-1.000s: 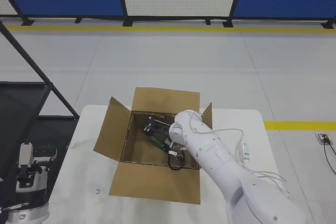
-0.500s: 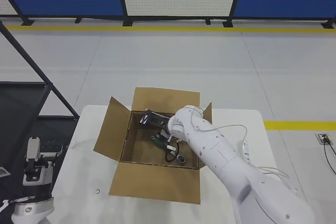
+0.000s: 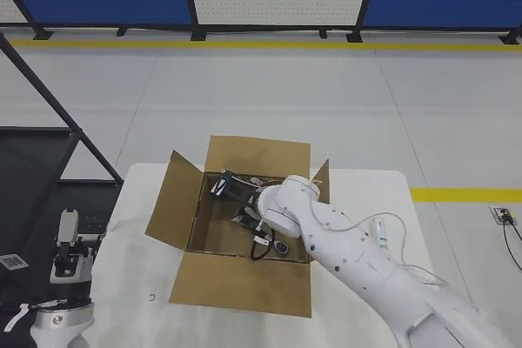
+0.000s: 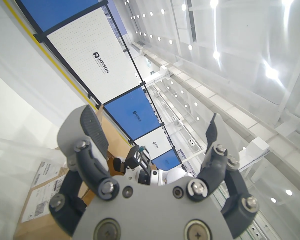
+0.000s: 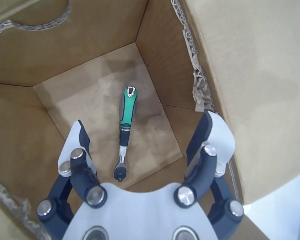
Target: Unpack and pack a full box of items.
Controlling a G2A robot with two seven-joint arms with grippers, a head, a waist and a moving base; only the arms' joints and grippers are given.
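Inside the box [image 5: 52, 58] | ratchet wrench [image 5: 127, 111] is seen flat on the floor, below and between the spread, empty fingers of the right gripper [image 5: 143, 121] | long axis is found crosswise to their closing line | left gripper [image 4: 152, 116] is spread too, seen well apart.

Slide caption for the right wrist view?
Open right gripper hovers over a green-handled ratchet lying on the floor of the cardboard box.

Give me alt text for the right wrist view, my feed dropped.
The open right gripper points down into a cardboard box, over a green-handled ratchet wrench lying flat on the box floor. The gripper is not touching the wrench.
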